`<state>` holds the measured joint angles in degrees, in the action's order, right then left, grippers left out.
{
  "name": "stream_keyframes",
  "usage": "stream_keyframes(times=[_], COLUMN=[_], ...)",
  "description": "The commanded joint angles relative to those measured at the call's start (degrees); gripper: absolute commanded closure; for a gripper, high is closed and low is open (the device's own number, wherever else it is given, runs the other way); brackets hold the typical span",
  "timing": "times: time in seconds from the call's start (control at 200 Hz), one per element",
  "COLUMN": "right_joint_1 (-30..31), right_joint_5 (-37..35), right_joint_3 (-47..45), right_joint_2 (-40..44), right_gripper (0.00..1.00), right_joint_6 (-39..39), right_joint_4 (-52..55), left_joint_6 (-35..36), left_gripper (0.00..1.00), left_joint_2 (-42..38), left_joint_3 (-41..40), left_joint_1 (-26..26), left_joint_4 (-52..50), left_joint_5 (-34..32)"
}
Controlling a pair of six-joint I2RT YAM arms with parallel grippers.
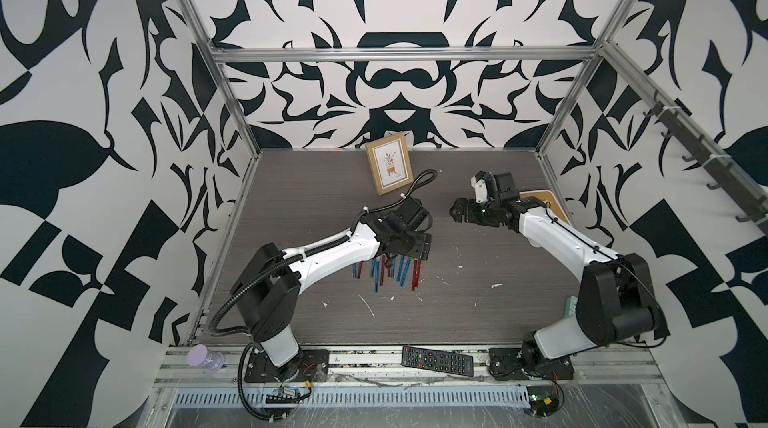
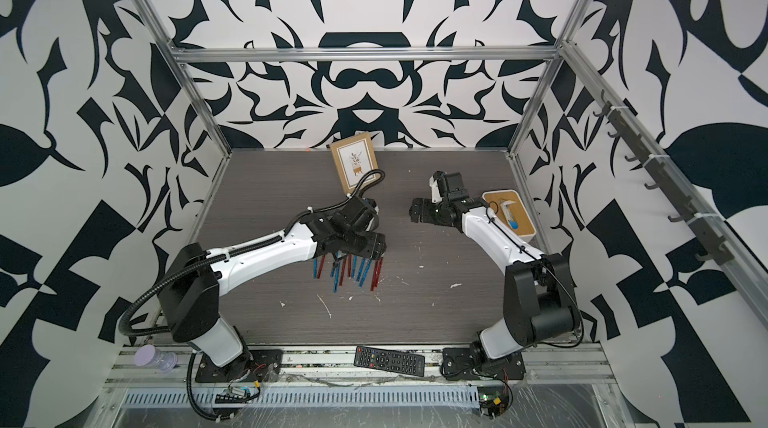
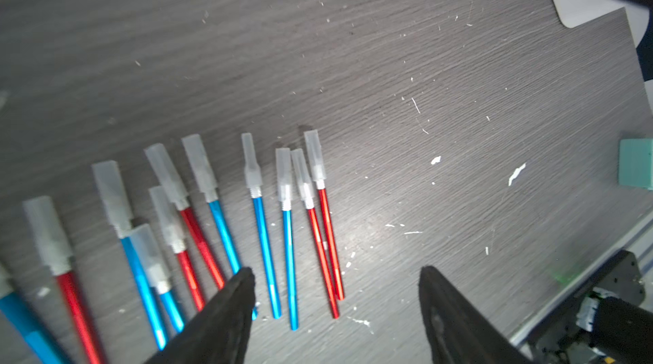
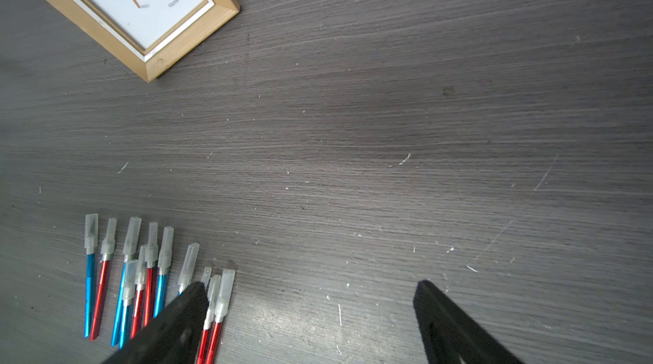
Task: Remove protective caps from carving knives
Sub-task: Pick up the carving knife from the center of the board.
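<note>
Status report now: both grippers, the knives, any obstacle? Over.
Left gripper open above carving knives. Right gripper open, empty. Protective caps all on. Picture frame apart from them.

Top views: illumination is bright, even and diffuse, coming from overhead. The arms (image 1: 332,251) cast only faint, soft-edged shadows on the table (image 1: 457,313). Fine detail is slightly soft.

Left wrist view: the protective caps (image 3: 47,235) and carving knives (image 3: 74,302) nearest the lens are blurred; those farther off are sharper. A pale glare patch lies on the table beside the red knives. The left gripper (image 3: 337,269) shows as dark, defocused shapes.

Right wrist view: focus is sharper. Glare lies on the table within the right gripper (image 4: 310,283). A dim shadow crosses mid-table.
</note>
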<state>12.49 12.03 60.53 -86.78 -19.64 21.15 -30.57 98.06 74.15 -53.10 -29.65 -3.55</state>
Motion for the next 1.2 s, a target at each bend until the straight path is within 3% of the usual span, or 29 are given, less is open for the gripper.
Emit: stream_keyframes(times=[0.0, 0.155, 0.73, 1.195], right_joint_1=[-1.90, -3.00, -4.65, -5.31], right_joint_5=[2.44, 3.25, 5.81, 6.25], right_joint_3=[-0.93, -1.72, -3.11, -4.54], right_joint_2=[1.34, 1.48, 0.94, 1.00], right_gripper=[0.07, 0.08, 0.09, 0.11], right_joint_6=[-0.93, -0.36, -0.93, -1.08], right_joint_4=[-0.67, -0.57, -3.38, -4.45], left_joint_6=[-0.55, -0.63, -1.69, -1.16], left_gripper=[0.29, 0.39, 0.62, 0.67], left_joint_2=[3.35, 7.75, 15.36, 18.81], left_joint_3=[2.93, 5.80, 8.64, 10.56], left_joint_1=[-1.39, -2.79, -3.85, -3.85], left_joint_4=[-5.75, -8.03, -10.01, -11.43], left_joint_5=[1.53, 2.31, 3.55, 1.11])
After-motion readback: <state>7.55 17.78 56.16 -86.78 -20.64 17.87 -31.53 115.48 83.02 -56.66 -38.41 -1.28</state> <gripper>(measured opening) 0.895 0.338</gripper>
